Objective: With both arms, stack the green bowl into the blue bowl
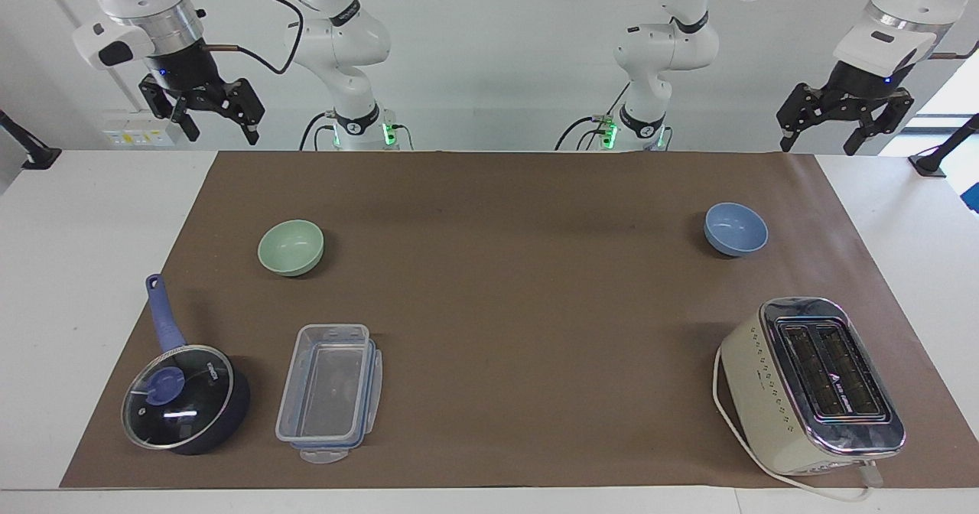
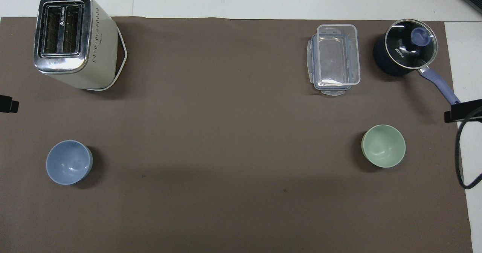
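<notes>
The green bowl (image 1: 291,247) (image 2: 383,145) sits upright on the brown mat toward the right arm's end of the table. The blue bowl (image 1: 736,229) (image 2: 69,162) sits upright toward the left arm's end, about as near to the robots. Both bowls hold nothing. My right gripper (image 1: 220,128) hangs open and high near the mat's side edge, about midway between front and back, well above the green bowl. My left gripper (image 1: 818,145) hangs open near the matching edge at its own end, well clear of the blue bowl. Only a dark tip of each gripper shows in the overhead view.
A cream toaster (image 1: 811,384) (image 2: 73,38) stands farther from the robots than the blue bowl. A clear plastic container (image 1: 329,392) (image 2: 335,59) and a dark blue lidded saucepan (image 1: 183,395) (image 2: 404,48) lie farther out than the green bowl.
</notes>
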